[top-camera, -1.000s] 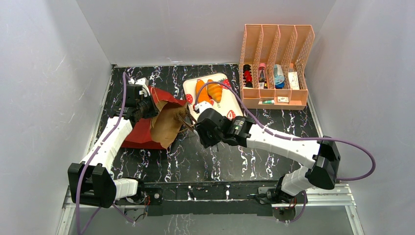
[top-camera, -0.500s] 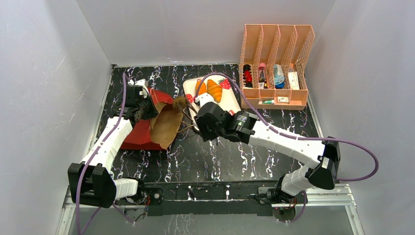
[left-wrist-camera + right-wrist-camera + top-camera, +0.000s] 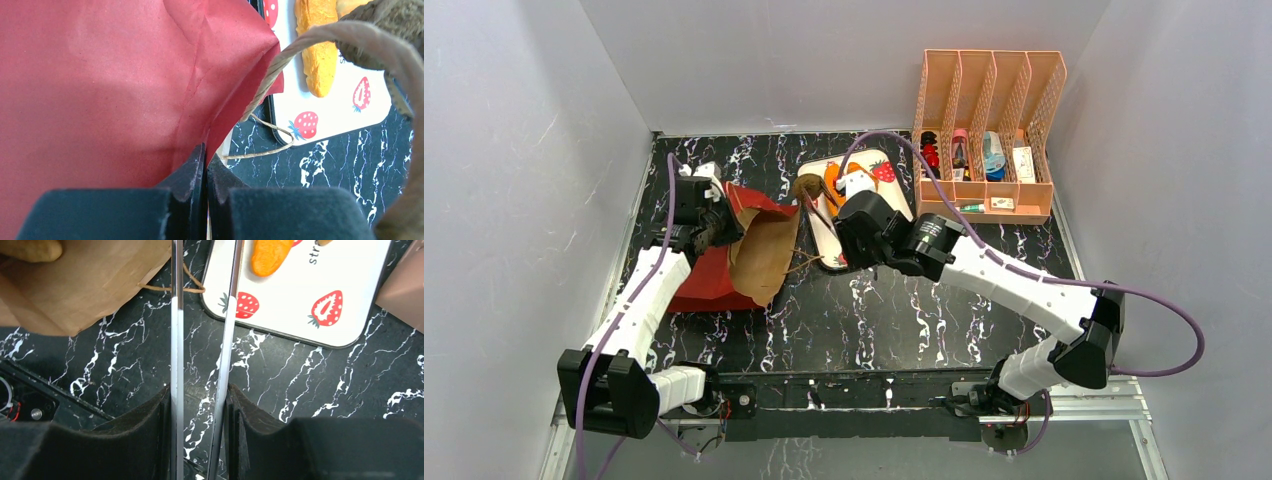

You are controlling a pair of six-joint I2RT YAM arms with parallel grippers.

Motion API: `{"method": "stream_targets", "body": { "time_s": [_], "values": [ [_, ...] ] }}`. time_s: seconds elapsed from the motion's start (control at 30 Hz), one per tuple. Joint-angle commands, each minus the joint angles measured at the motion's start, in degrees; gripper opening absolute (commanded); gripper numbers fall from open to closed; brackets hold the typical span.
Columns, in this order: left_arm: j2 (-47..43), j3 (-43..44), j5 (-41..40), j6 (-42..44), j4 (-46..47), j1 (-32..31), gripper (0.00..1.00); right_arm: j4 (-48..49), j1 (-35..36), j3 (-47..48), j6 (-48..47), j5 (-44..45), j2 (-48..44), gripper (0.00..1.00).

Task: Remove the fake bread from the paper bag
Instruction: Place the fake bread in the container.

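Bread, a dark brown round toy roll (image 3: 805, 186), hangs over the far-left corner of the strawberry-print white tray (image 3: 300, 295), in metal tongs (image 3: 174, 340) squeezed by my right hand (image 3: 200, 392); my left hand (image 3: 206, 165), fully closed, pinches the red-brown paper bag (image 3: 764, 255) beside that tray.

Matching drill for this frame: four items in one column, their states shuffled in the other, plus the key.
1. left gripper
2. right gripper
3. dark roll
4. orange loaf

A. lying on the strawberry tray
B. held at the tong tips
C. clamped on the paper bag at its red edge
D. shut on the metal tongs

Pairs: 1-C, 2-D, 3-B, 4-A
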Motion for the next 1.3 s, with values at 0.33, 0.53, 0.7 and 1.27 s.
{"method": "stream_targets", "body": {
  "time_s": [0.33, 0.53, 0.7, 1.27],
  "values": [
    [-4.0, -0.3, -0.4, -0.4, -3.6, 0.2, 0.00, 11.3, -7.1, 7.3, -3.8, -1.6, 7.8, 0.00],
    [-3.7, -0.7, 0.6, -1.1, -3.6, 0.2, 0.00, 14.7, -10.5, 9.9, -4.8, -3.6, 14.0, 0.00],
    [-3.9, -0.6, 0.3, -0.7, -4.2, 0.2, 0.00, 16.6, -12.4, 13.0, -5.8, -4.5, 19.6, 0.00],
    [-3.9, -0.2, 0.6, -1.0, -4.0, 0.2, 0.00, 23.1, -16.8, 15.3, -7.3, -5.3, 28.9, 0.00]
  ]
}}
